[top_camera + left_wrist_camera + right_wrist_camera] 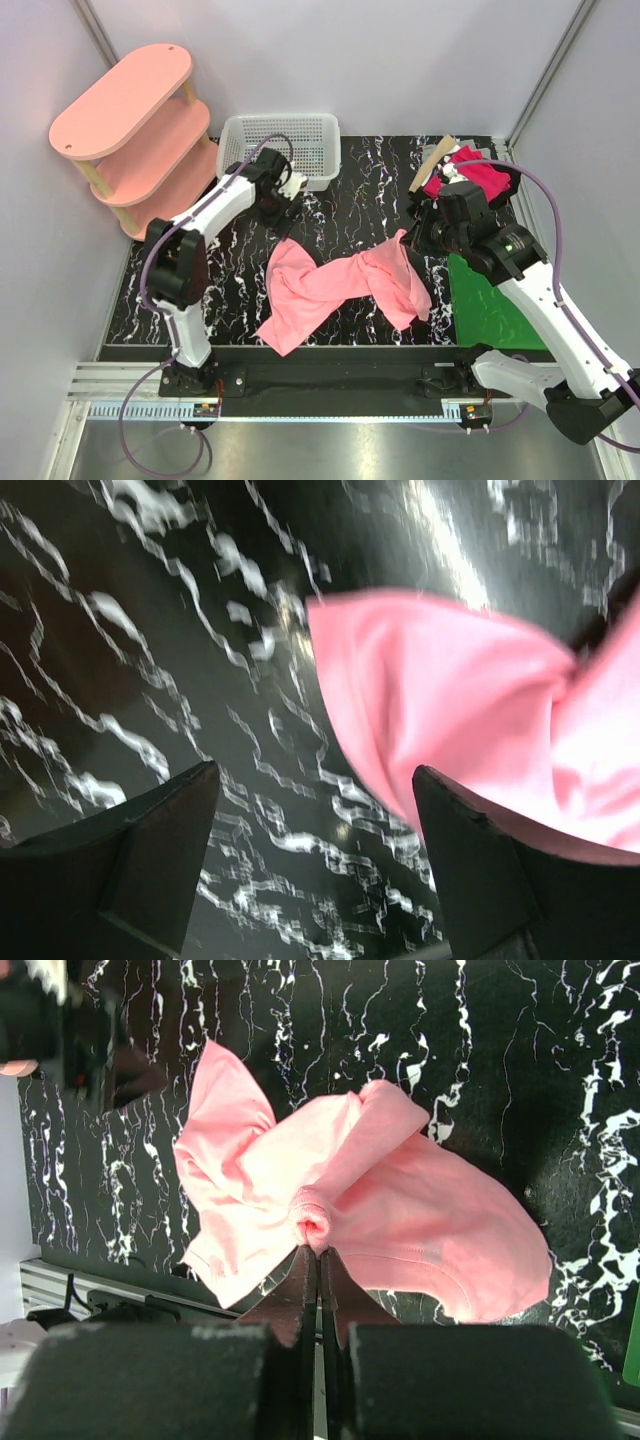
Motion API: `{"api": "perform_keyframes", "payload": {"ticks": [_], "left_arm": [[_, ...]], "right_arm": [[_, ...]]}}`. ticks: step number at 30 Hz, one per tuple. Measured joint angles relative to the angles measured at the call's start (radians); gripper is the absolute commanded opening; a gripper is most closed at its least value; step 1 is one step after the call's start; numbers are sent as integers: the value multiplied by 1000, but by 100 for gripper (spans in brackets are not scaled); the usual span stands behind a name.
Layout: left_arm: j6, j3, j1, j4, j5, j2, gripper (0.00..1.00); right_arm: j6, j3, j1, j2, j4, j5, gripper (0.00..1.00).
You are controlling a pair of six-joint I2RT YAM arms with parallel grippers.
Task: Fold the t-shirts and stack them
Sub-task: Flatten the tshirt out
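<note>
The light salmon-pink t-shirt (pixel 335 285) lies crumpled and twisted across the middle of the black marbled table (pixel 240 290). My right gripper (pixel 412 238) is shut on a bunched fold of it (pixel 318 1225) and holds that part lifted. The deep magenta-red t-shirt (pixel 478 172) lies bunched at the back right, behind the right arm. My left gripper (pixel 283 208) is open and empty, hovering above the table just behind the pink shirt's left end (pixel 450 710).
A white mesh basket (pixel 282 148) stands at the back centre. A pale-pink oval shelf unit (pixel 135 130) stands at the back left. A glossy green mat (pixel 490 310) lies at the right under the right arm. White walls close the back and sides.
</note>
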State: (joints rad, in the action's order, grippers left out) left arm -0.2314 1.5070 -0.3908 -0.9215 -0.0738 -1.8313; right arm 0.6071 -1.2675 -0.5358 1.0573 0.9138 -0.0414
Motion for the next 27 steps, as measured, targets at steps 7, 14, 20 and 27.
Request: {"api": "perform_keyframes", "payload": {"ticks": [7, 14, 20, 27], "left_arm": [[20, 121, -15, 31, 0, -163, 81], [27, 120, -30, 28, -12, -208, 77], [29, 120, -29, 28, -20, -249, 69], [32, 150, -34, 16, -5, -323, 58]], "right_arm": [[3, -1, 0, -27, 15, 0, 0], [3, -1, 0, -29, 16, 0, 0], [3, -1, 0, -29, 16, 0, 0], [3, 0, 0, -30, 16, 1, 0]]}}
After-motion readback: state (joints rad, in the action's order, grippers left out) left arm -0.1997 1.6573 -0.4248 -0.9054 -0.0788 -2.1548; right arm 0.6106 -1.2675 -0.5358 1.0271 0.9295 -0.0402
